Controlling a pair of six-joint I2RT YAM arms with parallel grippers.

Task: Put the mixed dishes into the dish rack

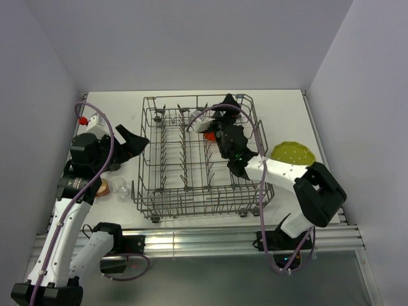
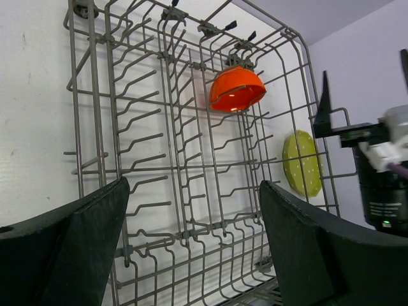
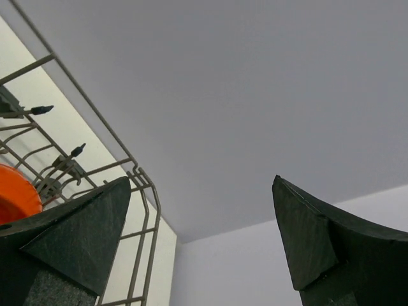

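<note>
The grey wire dish rack [image 1: 167, 185] stands mid-table. An orange bowl [image 1: 208, 136] rests tilted on its tines at the far right; it also shows in the left wrist view [image 2: 237, 89] and at the edge of the right wrist view [image 3: 14, 192]. My right gripper [image 1: 222, 109] is open and empty above the rack's far right corner, just past the bowl. My left gripper [image 1: 135, 141] is open and empty at the rack's left side. The yellow-green plate [image 1: 293, 153] lies on the table right of the rack. A clear glass [image 1: 119, 187] and a small orange cup [image 1: 102, 187] stand left of the rack.
White walls close the table at the back and both sides. The right arm [image 2: 382, 185] reaches over the rack's right side. The left arm covers the table around the glass and cup, and other dishes there are hidden. A metal rail [image 1: 191, 239] runs along the near edge.
</note>
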